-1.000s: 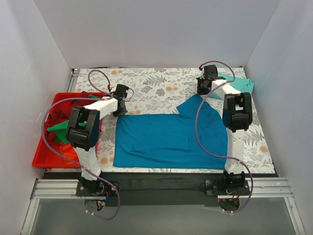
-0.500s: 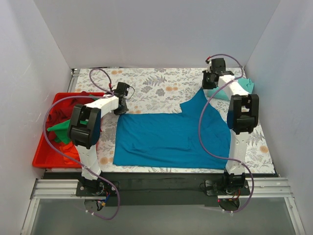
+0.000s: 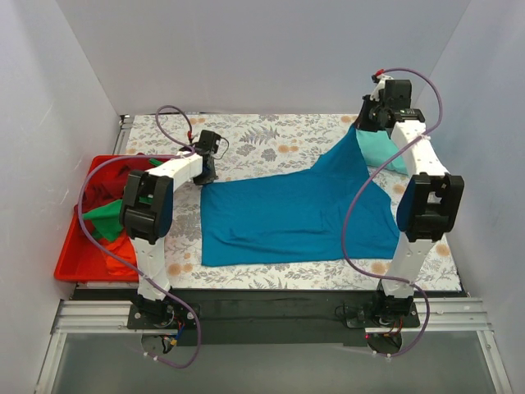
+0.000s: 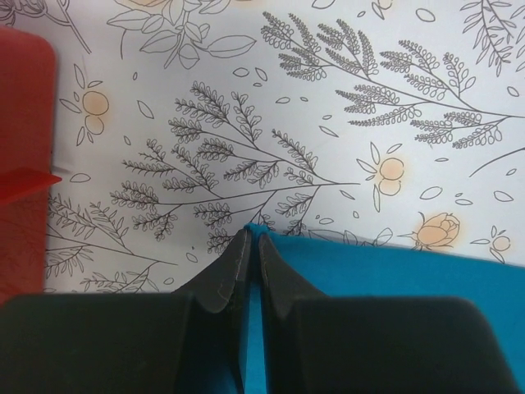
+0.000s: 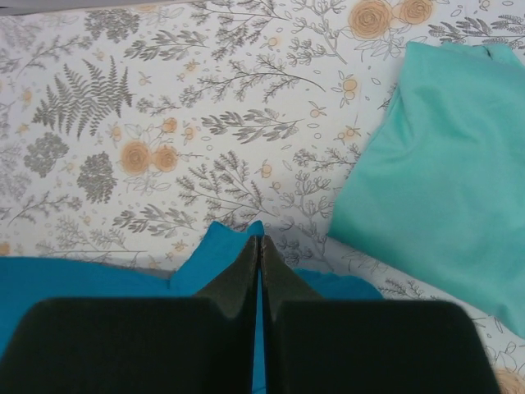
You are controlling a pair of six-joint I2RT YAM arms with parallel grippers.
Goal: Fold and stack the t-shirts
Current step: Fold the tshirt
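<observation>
The deep blue t-shirt [image 3: 295, 217] lies across the middle of the floral table. My left gripper [image 3: 205, 174] is shut on its far left corner [image 4: 256, 231], low at the table. My right gripper [image 3: 367, 125] is shut on its far right corner [image 5: 246, 234] and holds it lifted high, so the cloth hangs in a slope. A pale mint green t-shirt [image 3: 384, 148] lies folded at the far right, partly behind the right arm; it also shows in the right wrist view [image 5: 443, 172]. Bright green [image 3: 102, 217] and dark red [image 3: 123, 176] shirts lie in the tray.
A red plastic tray [image 3: 70, 264] stands at the left edge of the table, and its rim shows in the left wrist view [image 4: 20, 148]. White walls close in the back and both sides. The black arm rail runs along the near edge.
My right gripper has risen and moved back right, lifting the blue shirt's far right corner. The left gripper has shifted slightly back right with its corner, and the shirt has slid right.
</observation>
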